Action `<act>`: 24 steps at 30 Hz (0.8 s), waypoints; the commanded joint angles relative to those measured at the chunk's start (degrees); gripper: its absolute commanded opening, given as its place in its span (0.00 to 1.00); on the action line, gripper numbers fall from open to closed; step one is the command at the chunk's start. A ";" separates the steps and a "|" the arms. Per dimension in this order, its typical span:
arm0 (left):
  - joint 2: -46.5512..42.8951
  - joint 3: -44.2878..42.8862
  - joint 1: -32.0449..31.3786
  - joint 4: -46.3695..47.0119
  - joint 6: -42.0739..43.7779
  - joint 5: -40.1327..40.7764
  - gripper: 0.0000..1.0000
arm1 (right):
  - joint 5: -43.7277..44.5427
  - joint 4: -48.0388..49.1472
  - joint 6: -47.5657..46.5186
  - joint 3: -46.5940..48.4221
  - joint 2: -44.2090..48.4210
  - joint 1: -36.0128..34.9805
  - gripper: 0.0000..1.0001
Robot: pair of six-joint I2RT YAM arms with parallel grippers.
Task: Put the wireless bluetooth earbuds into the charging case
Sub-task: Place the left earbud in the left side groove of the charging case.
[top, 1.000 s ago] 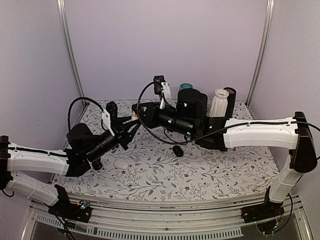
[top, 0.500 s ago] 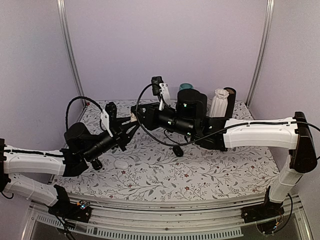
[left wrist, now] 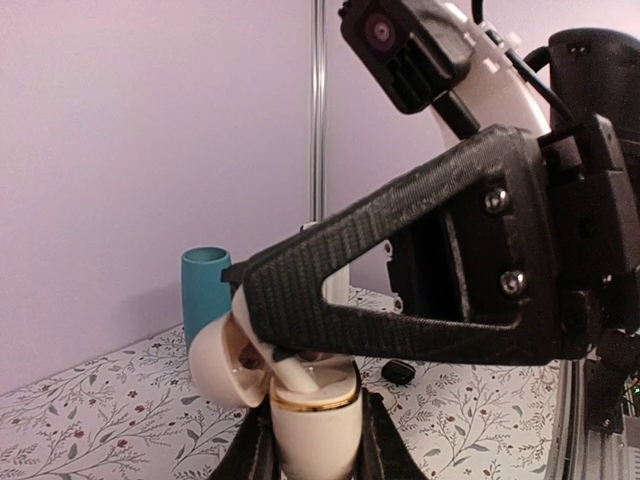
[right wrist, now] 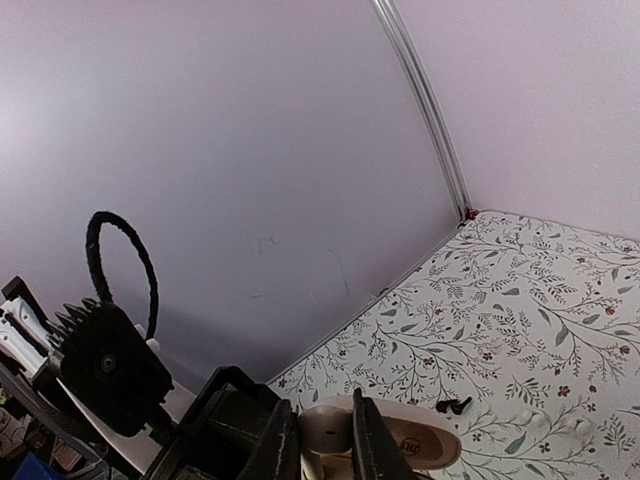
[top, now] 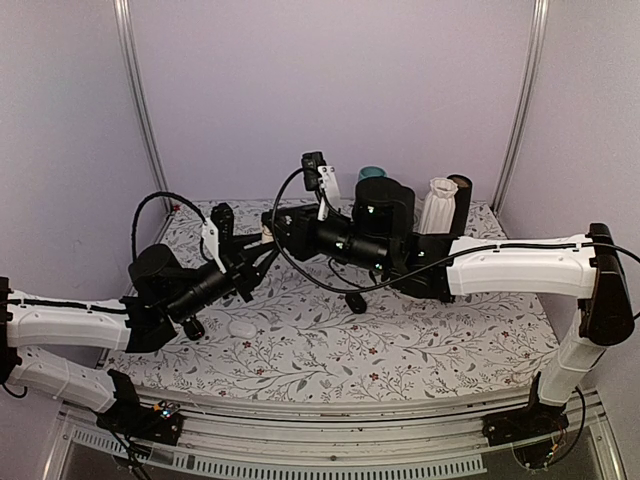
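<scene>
The cream charging case point(left wrist: 310, 425), gold-banded with its lid hinged open to one side, stands upright in the left gripper point(left wrist: 318, 450), whose fingers point(left wrist: 256, 455) clasp it firmly on both flanks. The right gripper point(right wrist: 321, 410) comes at it from the opposite side. One broad black finger point(left wrist: 400, 290) lies across the open mouth of the case, with its tip touching or just above the lid. In the right wrist view the two fingers stand close together with a narrow gap and the cream case shows just beyond them. Whether they pinch anything cannot be told. A white earbud shows at the case, its stem reaching from under the finger into the open mouth. A tiny black piece point(right wrist: 455, 405) lies on the floral tablecloth point(top: 420, 340) just beside the case. It is bud-sized but too small to name surely. Lower on the cloth, a black oval case point(top: 355, 302) rests under the right forearm and a white pebble-like case point(top: 241, 328) lies near the left arm. A teal cup point(top: 372, 173), a white ruffled vase point(top: 437, 205) and a dark cylinder point(top: 462, 188) stand along the back edge. Both arms reach inward and meet raised above the left middle of the table.
</scene>
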State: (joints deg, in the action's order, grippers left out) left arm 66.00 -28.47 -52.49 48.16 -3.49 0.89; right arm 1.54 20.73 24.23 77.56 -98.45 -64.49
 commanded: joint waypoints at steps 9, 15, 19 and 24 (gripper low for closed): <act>-1.55 -2.70 0.09 4.27 -3.67 3.06 0.00 | -1.66 0.39 0.86 -2.38 -0.54 -0.67 0.15; -1.87 -2.95 0.24 4.40 -4.44 4.19 0.00 | -1.45 1.21 1.34 -3.49 -0.08 -0.71 0.15; -2.14 -2.93 0.28 4.31 -4.68 5.08 0.00 | -1.67 1.66 1.44 -3.88 0.08 -0.65 0.15; -2.53 -2.80 0.36 4.06 -4.86 6.03 0.00 | -1.85 2.35 1.61 -4.67 0.32 -0.78 0.14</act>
State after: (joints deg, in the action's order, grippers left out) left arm 65.78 -28.99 -52.42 48.05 -7.55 3.05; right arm 1.91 25.80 24.91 75.24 -98.45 -64.42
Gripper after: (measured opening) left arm 0.195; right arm 0.152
